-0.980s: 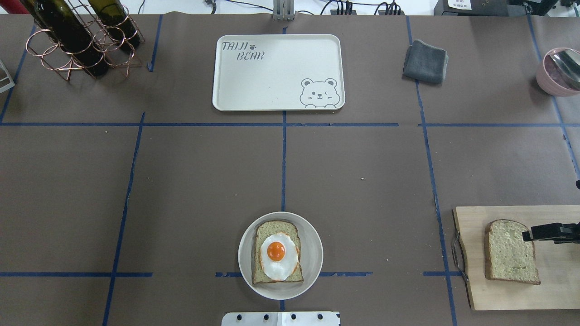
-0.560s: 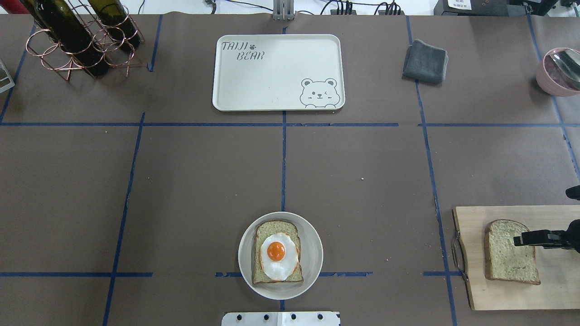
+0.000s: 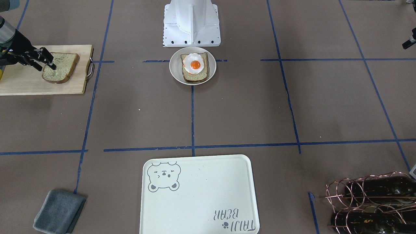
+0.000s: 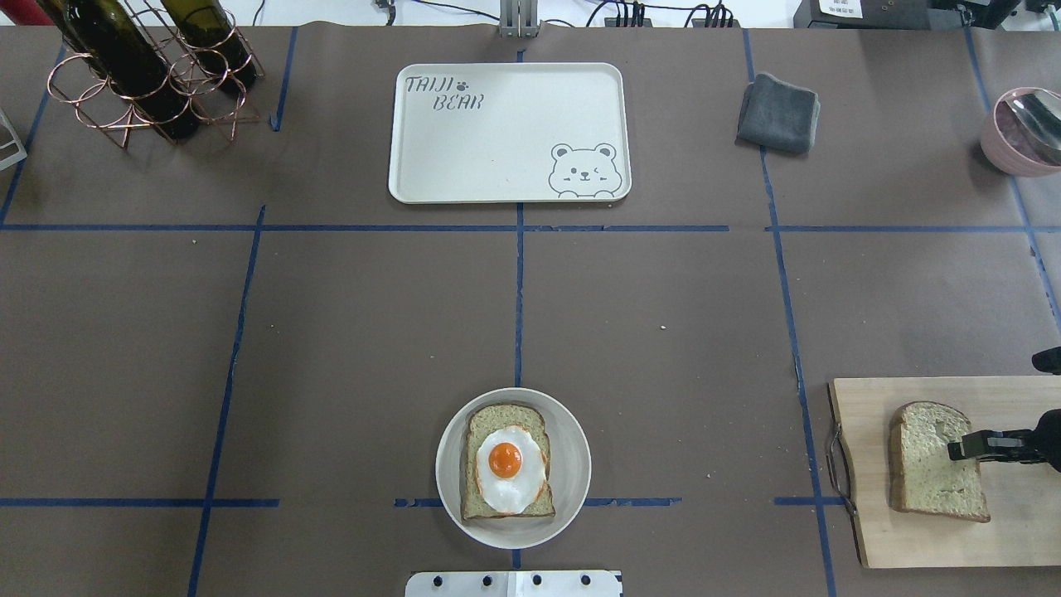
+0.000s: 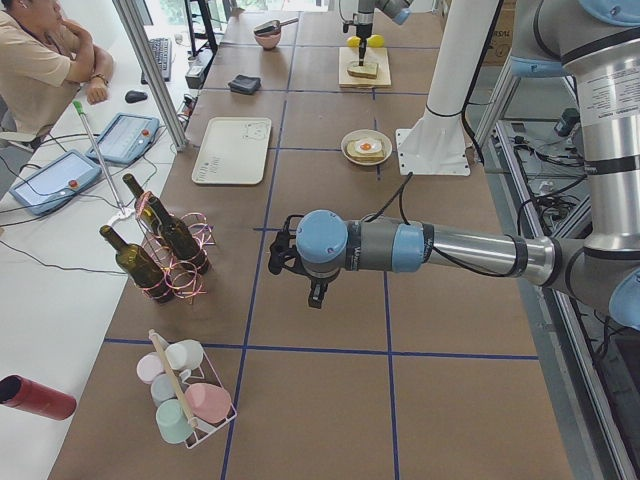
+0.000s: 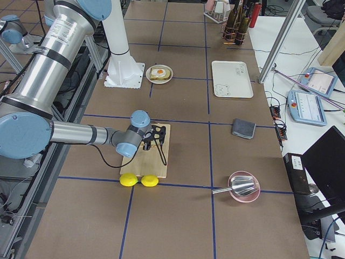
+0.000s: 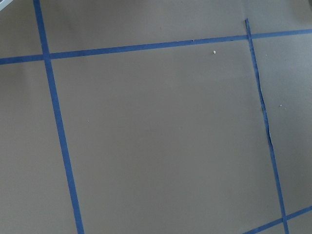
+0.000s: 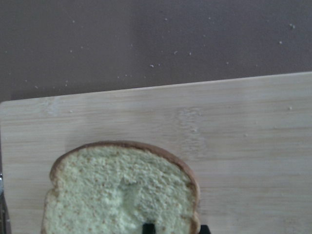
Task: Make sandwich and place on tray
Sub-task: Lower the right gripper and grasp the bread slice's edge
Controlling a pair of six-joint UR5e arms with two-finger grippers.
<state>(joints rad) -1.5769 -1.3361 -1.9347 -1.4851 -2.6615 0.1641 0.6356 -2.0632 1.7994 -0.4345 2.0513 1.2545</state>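
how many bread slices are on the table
2. One slice lies on the plate under the egg; the other slice is on the cutting board at the right gripper.

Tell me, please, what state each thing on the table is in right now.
loose bread slice: flat on the cutting board, not yet on the egg.
right gripper: closing, fingers straddling that slice's edge.
left gripper: over bare table; open.
fried egg: uncovered, on the lower slice in the plate.
tray: holds nothing.
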